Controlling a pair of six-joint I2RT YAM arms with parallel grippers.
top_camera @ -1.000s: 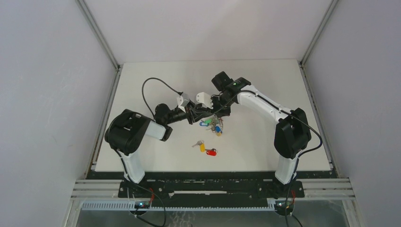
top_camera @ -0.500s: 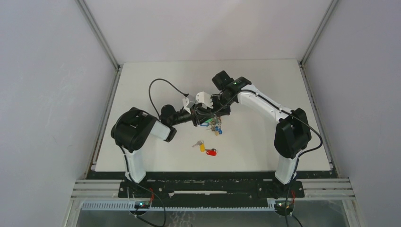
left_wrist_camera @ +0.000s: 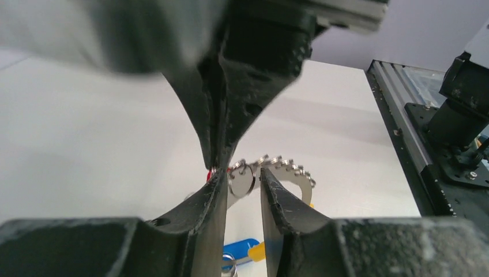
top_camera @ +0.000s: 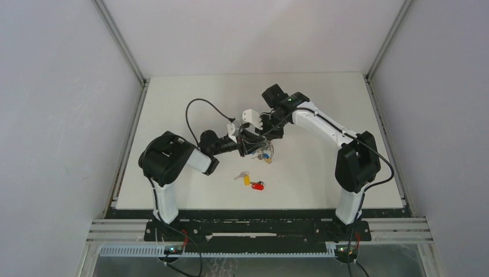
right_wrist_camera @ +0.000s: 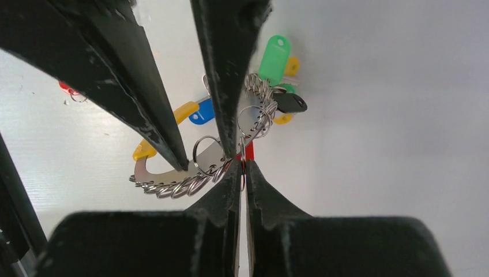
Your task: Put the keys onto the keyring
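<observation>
Silver keyring [left_wrist_camera: 241, 179] sits between left gripper's [left_wrist_camera: 242, 199] parted jaws.

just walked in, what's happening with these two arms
Both arms meet over the table, working on the keyring held between them. The right gripper is pinched shut on it. The left gripper has one small silver ring between its jaws, grip unclear. A yellow-tagged key and a red-tagged key lie loose, not yet threaded on.

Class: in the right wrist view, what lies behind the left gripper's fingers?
Visible behind them: the keyring's green tag, blue tag, yellow band and black tag. The left gripper's fingers cover how these join, plus part of the band.
</observation>
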